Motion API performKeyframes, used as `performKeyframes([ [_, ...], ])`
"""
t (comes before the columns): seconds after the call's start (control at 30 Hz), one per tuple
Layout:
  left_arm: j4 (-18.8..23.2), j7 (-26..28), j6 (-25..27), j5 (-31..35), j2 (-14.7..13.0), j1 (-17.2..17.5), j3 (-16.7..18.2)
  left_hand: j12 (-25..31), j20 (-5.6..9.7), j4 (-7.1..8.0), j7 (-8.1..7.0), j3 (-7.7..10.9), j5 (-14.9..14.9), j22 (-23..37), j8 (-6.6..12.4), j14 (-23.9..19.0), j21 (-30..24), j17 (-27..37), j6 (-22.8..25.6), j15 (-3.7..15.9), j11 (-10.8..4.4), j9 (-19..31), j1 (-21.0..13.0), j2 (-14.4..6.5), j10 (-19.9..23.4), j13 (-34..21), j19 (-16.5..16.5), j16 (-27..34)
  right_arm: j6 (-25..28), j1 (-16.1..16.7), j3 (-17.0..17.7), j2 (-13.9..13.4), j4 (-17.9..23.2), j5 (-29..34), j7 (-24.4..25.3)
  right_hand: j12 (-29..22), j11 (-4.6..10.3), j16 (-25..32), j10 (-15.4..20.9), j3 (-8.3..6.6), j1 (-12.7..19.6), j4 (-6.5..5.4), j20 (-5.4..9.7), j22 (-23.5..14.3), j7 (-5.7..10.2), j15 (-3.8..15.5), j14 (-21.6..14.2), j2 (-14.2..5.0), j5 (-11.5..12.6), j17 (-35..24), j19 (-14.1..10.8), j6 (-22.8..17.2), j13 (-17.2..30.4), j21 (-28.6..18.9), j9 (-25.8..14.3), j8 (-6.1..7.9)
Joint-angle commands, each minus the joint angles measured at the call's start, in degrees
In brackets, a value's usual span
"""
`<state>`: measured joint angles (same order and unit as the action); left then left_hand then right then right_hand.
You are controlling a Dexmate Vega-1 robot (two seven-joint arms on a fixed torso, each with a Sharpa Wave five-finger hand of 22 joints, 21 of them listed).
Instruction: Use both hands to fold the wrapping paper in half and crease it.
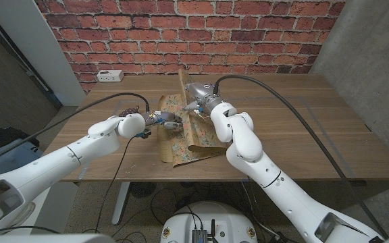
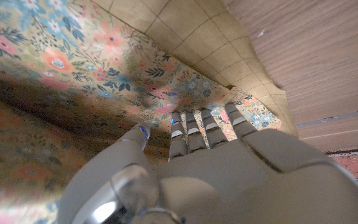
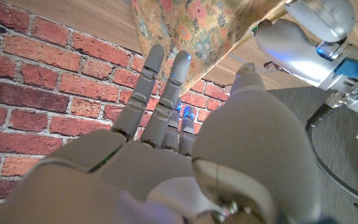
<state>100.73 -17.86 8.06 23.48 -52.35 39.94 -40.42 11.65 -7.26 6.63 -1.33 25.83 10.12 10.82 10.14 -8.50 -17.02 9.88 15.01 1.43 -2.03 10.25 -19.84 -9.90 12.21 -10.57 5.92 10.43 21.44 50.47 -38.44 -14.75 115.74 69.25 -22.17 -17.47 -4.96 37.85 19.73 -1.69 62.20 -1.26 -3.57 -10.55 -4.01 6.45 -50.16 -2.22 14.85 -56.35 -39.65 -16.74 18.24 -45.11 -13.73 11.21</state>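
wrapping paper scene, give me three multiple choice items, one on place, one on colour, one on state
1. Where does the paper lie?
A. middle of the table
B. on the floor
C. against the wall

2. What is printed on the paper's patterned side?
A. blue stripes
B. flowers
C. black dots

3. How is the paper now?
A. flat and unfolded
C. rolled into a tube
B. partly folded, both hands on it

Answers:
1. A: the head view shows it at the table's middle.
2. B: the left wrist view shows flowers.
3. B: one part lies over another, with the left hand and right hand at it.
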Motion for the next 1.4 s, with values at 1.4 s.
performKeyframes([
  [1.4,-10.8,78.1,-32.1,16.4,7.9,15.0,11.1,45.4,2.81,-15.31,6.15,9.15,5.7,15.0,41.12,-43.2,-30.7,50.7,41.8,1.11,0.65,39.8,-20.9,0.0,47.0,-52.1,21.6,49.4,-22.1,1.9,2.3,-14.4,-2.4,-69.8,33.8,3.2,-0.44,-13.9,-3.9,-1.68,-9.5,-2.76,-4.75,-0.4,2.01,-1.81,10.9,-6.12,-3.8,15.0,11.1,-0.6,-0.4,3.9,0.6,0.78],
])
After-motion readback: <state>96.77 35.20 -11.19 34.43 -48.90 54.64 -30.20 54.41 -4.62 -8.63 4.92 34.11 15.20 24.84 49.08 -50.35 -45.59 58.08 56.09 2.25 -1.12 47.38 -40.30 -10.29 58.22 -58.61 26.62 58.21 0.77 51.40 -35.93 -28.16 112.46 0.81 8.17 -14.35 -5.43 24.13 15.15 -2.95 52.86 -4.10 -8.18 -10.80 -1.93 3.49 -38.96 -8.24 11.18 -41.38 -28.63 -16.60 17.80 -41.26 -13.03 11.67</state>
